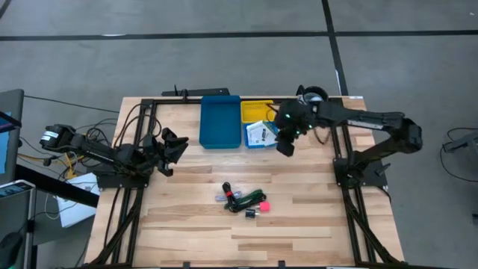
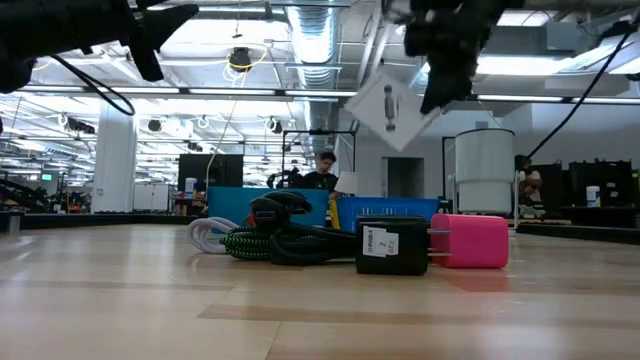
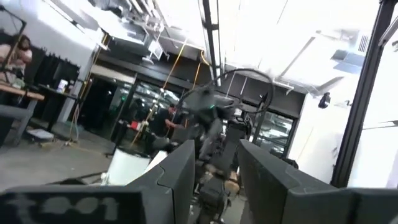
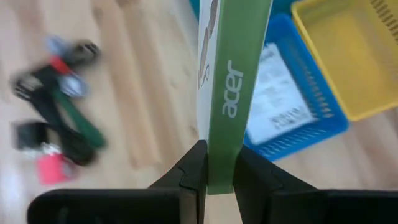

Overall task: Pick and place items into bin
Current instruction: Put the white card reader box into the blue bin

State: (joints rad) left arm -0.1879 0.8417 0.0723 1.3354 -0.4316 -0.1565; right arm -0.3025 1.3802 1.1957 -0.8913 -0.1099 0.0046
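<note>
My right gripper [image 4: 217, 168] is shut on a white square card with a green "acer" edge [image 4: 231, 81]. It hovers by the small blue basket [image 1: 263, 143] at the table's far side. In the low view the card [image 2: 388, 105] shows as a tilted white square high above the table. A second white card [image 4: 278, 93] lies flat in that basket [image 4: 311, 127]. A heap of coiled cables [image 1: 240, 199], with a black block [image 2: 392, 246] and a pink piece [image 2: 470, 241], rests on the table's middle. My left gripper [image 1: 178, 146] waits open, raised at the table's left side. My right gripper pinches the card between its two fingers at one green-edged side [image 4: 222, 146]. The fingers [image 4: 252, 171] slant down from above. The card is lifted clear of the table, tilted with a corner [image 2: 400, 148] pointing down, over the near edge of the blue basket.
A large blue bin [image 1: 220, 122] and a yellow basket [image 1: 256, 110] stand at the far edge beside the small blue basket. A white jug [image 2: 485, 170] stands behind the heap in the low view. Bare wood lies near and right of the heap. People show in the room beyond.
</note>
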